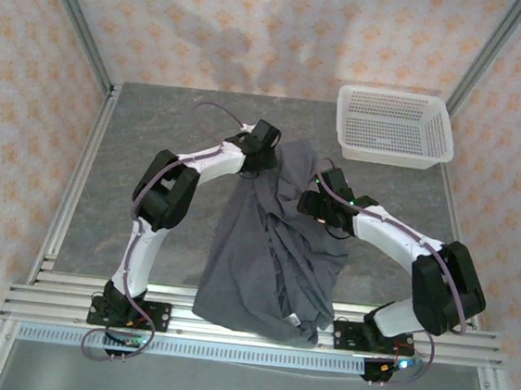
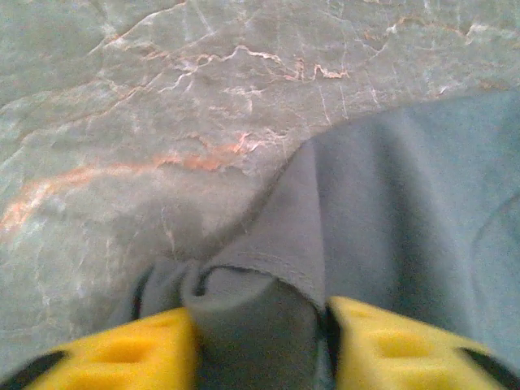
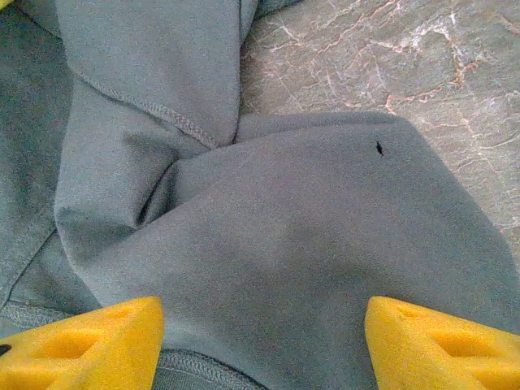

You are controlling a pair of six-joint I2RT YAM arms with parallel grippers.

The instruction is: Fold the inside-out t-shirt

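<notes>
Slate-grey t-shirt (image 1: pixel 268 252) lies crumpled on the table (image 1: pixel 156 128), trailing over its near edge, the left tool (image 2: pixel 258 341) closing on a bunched fold at its far end, likely to pull it flat, while the right tool (image 3: pixel 260 341) hovers spread apart just above it.

The t-shirt (image 1: pixel 264 251) lies mid-table (image 1: pixel 135 145), reaching its six o'clock edge. The basket (image 1: pixel 394 125) stands at one o'clock, apart.

i see the t-shirt (image 1: pixel 264 251) as soft matt cloth, the desk (image 1: pixel 131 140) as smooth veined stone, the basket (image 1: pixel 393 155) as white plastic mesh.
</notes>
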